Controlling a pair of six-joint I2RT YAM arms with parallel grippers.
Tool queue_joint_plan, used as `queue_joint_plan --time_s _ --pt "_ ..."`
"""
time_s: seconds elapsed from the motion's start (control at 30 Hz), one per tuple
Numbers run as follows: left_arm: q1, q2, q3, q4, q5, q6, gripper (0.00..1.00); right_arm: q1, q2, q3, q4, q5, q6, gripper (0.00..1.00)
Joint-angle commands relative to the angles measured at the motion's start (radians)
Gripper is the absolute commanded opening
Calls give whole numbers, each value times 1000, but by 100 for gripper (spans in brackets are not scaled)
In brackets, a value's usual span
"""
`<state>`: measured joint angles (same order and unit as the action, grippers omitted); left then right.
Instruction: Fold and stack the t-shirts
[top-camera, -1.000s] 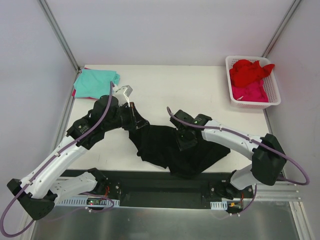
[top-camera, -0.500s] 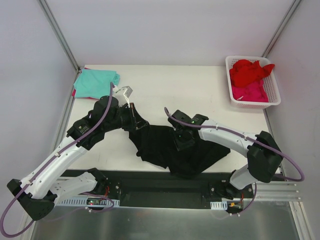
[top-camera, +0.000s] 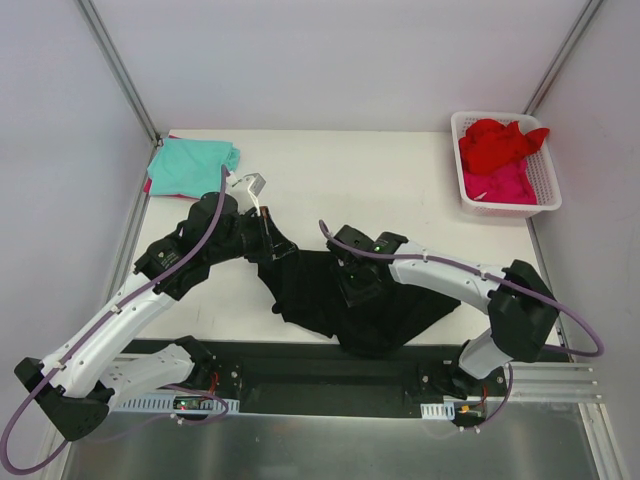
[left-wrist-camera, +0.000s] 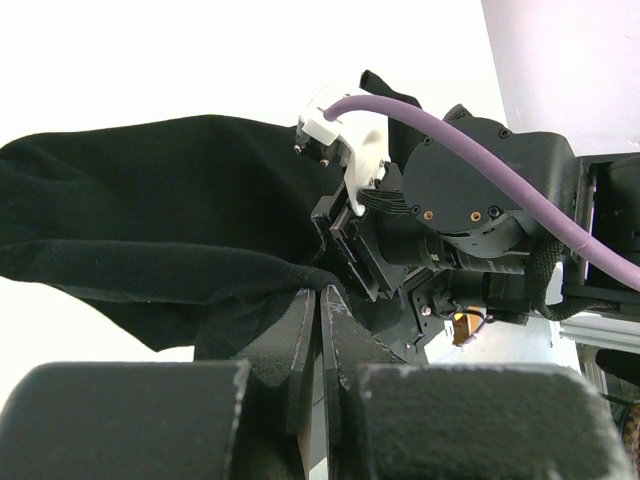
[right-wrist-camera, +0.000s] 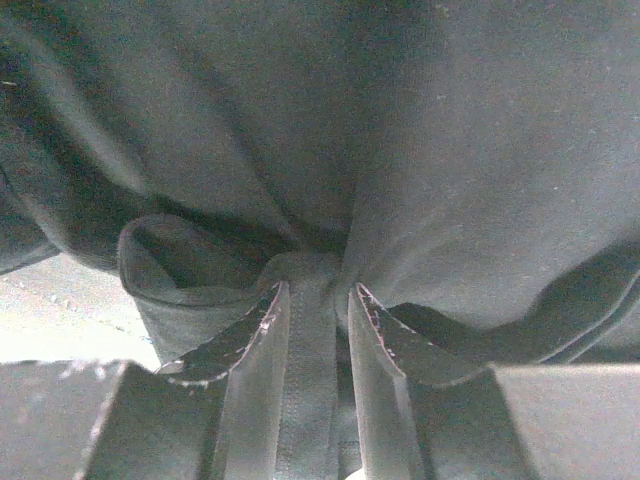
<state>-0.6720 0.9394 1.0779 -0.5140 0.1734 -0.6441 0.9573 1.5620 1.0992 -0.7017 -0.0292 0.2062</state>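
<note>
1. Along the middle of the near edge of the worktop (top-camera: 380, 180), the black t-shirt (top-camera: 318, 292) lies bunched and unfolded. Its lower part reaches onto that edge.
2. The left tool (left-wrist-camera: 320, 325) is pressed together on a raised corner at the shirt's left end. It has not shifted over the last second.
3. The right tool (right-wrist-camera: 312, 335) has slid leftward across the shirt, closer to the left one. Its fingers (right-wrist-camera: 255, 340) are part open around a seamed band of the black cloth.
4. I judge this to be cloth being gathered or re-gripped for spreading, with no fold formed yet.
5. The two tools now sit near each other over the shirt, so sideways room between them is short.
6. The far half of the worktop is bare in the middle and offers room to lay the shirt flat.
7. The teal t-shirt (top-camera: 192, 165) lies folded at the far left corner, likely the stack.
8. The white basket (top-camera: 548, 203) at the far right corner holds the red t-shirt (top-camera: 498, 142) and the pink t-shirt (top-camera: 500, 185).
</note>
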Motion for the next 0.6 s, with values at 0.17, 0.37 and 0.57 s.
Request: queue_joint_plan --time_s 0.17,0.37,0.57 --pt "9 -17 -9 20 -2 -11 0 27 -36 48 -70 23 24 33" --pt "9 -30 -12 20 -3 -12 0 49 -74 8 -82 58 48 33" --pt "11 -34 -15 20 -2 -22 0 86 -114 -39 -96 67 84 33"
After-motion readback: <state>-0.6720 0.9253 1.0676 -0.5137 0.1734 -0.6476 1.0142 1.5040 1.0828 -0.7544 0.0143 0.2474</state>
